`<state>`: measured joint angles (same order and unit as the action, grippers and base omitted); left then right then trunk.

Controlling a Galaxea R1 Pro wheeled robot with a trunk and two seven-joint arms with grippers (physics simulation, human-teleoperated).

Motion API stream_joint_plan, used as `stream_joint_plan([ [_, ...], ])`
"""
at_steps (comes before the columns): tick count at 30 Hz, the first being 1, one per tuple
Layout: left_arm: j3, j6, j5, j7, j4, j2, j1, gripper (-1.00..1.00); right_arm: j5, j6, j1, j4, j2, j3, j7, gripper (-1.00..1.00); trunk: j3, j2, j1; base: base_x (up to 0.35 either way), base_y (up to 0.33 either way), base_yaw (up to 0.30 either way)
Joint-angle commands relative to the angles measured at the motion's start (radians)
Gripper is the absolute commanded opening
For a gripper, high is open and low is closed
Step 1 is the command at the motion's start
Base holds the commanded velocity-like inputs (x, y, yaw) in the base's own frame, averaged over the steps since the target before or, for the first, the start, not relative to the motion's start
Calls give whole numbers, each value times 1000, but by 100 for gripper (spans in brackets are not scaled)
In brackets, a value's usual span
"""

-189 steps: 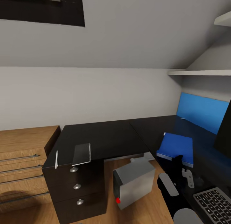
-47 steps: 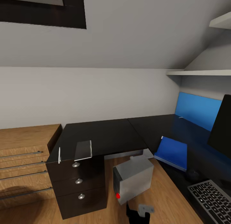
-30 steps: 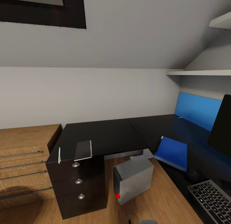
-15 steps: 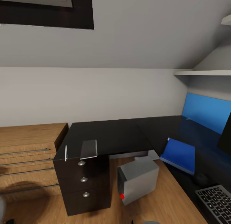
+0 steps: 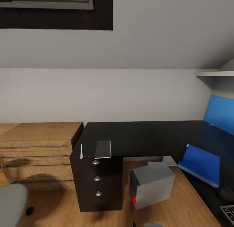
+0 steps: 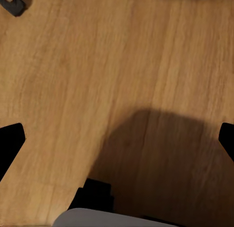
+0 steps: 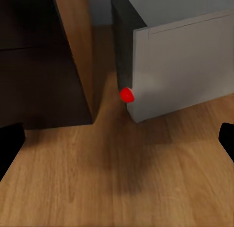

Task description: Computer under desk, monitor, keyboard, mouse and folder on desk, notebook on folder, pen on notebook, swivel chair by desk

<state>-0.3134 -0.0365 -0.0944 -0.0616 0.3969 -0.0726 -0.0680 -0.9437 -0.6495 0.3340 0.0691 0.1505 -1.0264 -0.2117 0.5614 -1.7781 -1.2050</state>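
The black desk (image 5: pixel 130 137) carries the grey notebook (image 5: pixel 103 149) and the white pen (image 5: pixel 81 151) at its front edge above the drawers. The blue folder (image 5: pixel 200 164) lies on the desk's right wing, with the mouse (image 5: pixel 226 193) and a corner of the keyboard (image 5: pixel 229 212) nearer me. The grey computer (image 5: pixel 152 184) (image 7: pixel 180 66) stands on the floor beside the drawer unit (image 5: pixel 96 184). The swivel chair's seat (image 5: pixel 11 204) shows at lower left. The monitor is out of view. My left gripper (image 6: pixel 117 144) hangs open over bare floor. My right gripper (image 7: pixel 117 139) is open, low before the computer's red light.
A light-wood drawer chest (image 5: pixel 39 152) stands left of the desk against the wall. A blue wall panel (image 5: pixel 222 114) and a white shelf (image 5: pixel 214 72) are at the right. A dark castor (image 6: pixel 12 3) sits on the wood floor (image 5: pixel 58 210).
The camera has turned left, so everything has shifted right; the monitor left the picture and the chair seat came in. My right arm, earlier raised by the folder, has dropped low.
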Motion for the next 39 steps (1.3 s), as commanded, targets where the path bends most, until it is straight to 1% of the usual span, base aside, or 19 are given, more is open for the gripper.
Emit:
stream_joint_plan([
  [1,-6,-3,-10,-1,-1,-1,-1,100,-1,-1,0,1,0,-9,-9,100,2,-1,0,0,0,245],
  [7,-6,-4,-10,-1,-1,-1,-1,100,0,-8,0,1,0,-11,-9,100,4,-1,0,0,0,141],
  [12,-6,-5,-9,-1,-1,-2,-1,100,1,-49,0,2,2,-15,-8,100,5,-1,0,0,0,29],
  [16,-5,-5,-8,-1,0,-2,-1,100,1,-64,0,4,3,-15,-7,100,5,-1,0,0,0,9],
  [19,-5,-5,-8,-5,16,-4,-1,100,2,-73,1,32,5,-13,-9,100,5,-1,0,0,0,3],
  [21,-6,-4,-8,-6,42,-6,-1,100,2,-76,2,64,5,-12,-10,100,5,-1,0,0,0,2],
  [22,-6,0,-7,-6,79,-9,-1,100,2,-78,2,106,4,-10,-11,100,5,-1,0,0,0,1],
  [28,-6,14,-7,-5,210,-24,-1,100,2,-81,4,234,2,-7,-13,100,5,-1,0,0,0,0],
  [29,-6,40,-7,-5,259,-30,-1,100,2,-81,5,267,2,-6,-14,100,5,-1,0,0,0,0],
  [32,-6,122,-7,-5,345,-41,-1,100,2,-82,16,310,2,-4,-15,100,5,-1,0,0,0,0],
  [33,-5,318,-7,-3,501,-53,-1,100,0,-81,51,364,2,5,-16,100,5,-1,0,0,0,0],
  [34,-5,352,-7,-3,529,-55,-1,100,0,-80,58,373,2,9,-17,100,5,-1,0,0,0,0],
  [35,-4,407,-6,-3,582,-56,-1,100,0,-79,71,391,3,22,-17,100,5,-1,0,0,0,0],
  [36,-3,447,-6,-3,633,-57,-1,100,-1,-76,83,411,3,45,-17,100,5,-1,0,0,0,0],
  [37,-3,462,-5,-3,654,-58,-1,100,-1,-75,87,421,3,56,-17,100,5,-1,0,0,0,0],
  [38,-2,487,-5,-4,693,-58,-1,100,-1,-73,96,443,4,82,-17,100,5,-1,0,0,0,0],
  [39,-2,500,-4,-4,711,-59,-2,100,-2,-73,99,456,4,97,-17,100,5,-1,0,0,0,0],
])
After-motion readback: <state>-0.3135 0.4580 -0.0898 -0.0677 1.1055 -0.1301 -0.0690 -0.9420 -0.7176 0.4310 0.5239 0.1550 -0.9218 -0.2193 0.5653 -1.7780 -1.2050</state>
